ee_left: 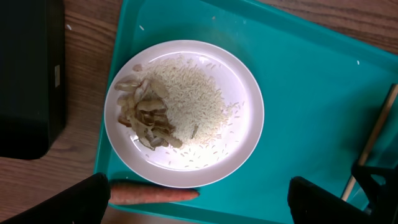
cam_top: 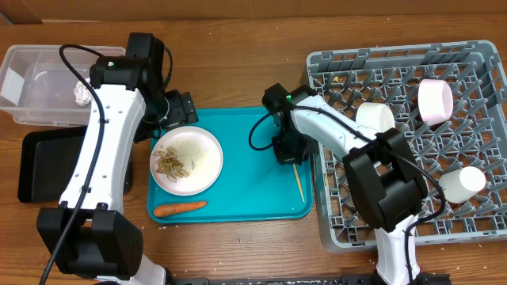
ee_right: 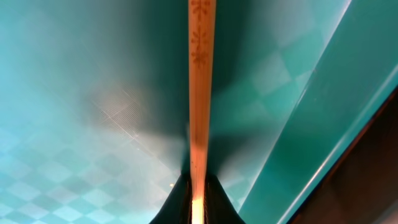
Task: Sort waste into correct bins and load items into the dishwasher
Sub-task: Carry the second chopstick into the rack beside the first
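**Item 1.** Slim light-wood chopstick (ee_right: 200,93), lying on the right part of the teal plastic tray (cam_top: 253,198).
- Right wrist view: right claw (ee_right: 198,202) clamped on it, dark fingers (ee_right: 174,202) pressed to either side, stick running straight away over the tray floor.
- Overhead view: only the near end shows past the claw body.

**Item 2.** Round white plate (ee_left: 242,124) on the left part of the tray, holding loose white rice (ee_left: 193,99) and brownish peelings (ee_left: 146,115).
- Left wrist view: left claw (ee_left: 199,208) above the plate's far edge, fingers spread wide apart, gripping nothing.

**Item 3.** Orange carrot (ee_left: 155,195), just beside the plate on the tray's near left.

**Surroundings.**
- Grey plastic dish rack (cam_top: 333,222), right, holding a pink cup (cam_top: 435,100) and two white cups (cam_top: 374,117).
- Clear plastic bin (cam_top: 32,111), far left, holding crumpled paper (cam_top: 81,93).
- Black bin (cam_top: 40,166), left, on the wooden counter (cam_top: 238,47).
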Available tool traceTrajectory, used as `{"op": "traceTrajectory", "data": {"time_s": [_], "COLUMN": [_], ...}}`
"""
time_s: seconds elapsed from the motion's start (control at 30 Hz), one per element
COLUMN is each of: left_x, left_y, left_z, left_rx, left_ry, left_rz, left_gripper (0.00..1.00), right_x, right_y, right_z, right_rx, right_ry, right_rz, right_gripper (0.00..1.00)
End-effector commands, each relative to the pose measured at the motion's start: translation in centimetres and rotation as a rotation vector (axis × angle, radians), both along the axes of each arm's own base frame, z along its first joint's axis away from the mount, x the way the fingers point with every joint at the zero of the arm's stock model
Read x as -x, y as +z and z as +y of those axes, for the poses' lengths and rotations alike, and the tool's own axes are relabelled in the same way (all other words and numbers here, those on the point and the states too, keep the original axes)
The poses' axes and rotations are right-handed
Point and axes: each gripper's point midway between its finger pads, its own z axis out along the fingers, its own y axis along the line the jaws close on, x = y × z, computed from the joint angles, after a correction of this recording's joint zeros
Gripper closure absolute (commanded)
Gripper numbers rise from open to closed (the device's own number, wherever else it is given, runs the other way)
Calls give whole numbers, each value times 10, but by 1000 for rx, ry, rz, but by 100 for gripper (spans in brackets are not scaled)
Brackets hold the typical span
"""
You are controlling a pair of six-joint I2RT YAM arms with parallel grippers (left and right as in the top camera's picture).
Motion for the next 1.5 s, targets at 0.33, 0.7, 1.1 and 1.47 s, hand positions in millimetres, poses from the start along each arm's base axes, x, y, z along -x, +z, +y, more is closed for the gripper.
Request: {"op": "traceTrajectory", "data": {"time_s": [0.33,0.7,1.1,1.47], "left_x": [-2,-1,0,0], "left_y": [5,5,5,5], "left_z": [-1,-1,-1,-18], "left_rx": [5,4,4,19], "left_ry": [19,19,19,-24], "left_rz": [-16,-10,-8,-13], "left_gripper": [7,7,7,7], "right_x": [-40,-4,10,-14], "right_y": [188,146,93,188], "right_z": [-16,-82,-89,-84], "right_rx": [-193,-66,-34,-141], "right_ry": [-42,-90,-88,-107], "right_rz": [-404,-181,-137,-417], "right_gripper": [96,96,82,55]}}
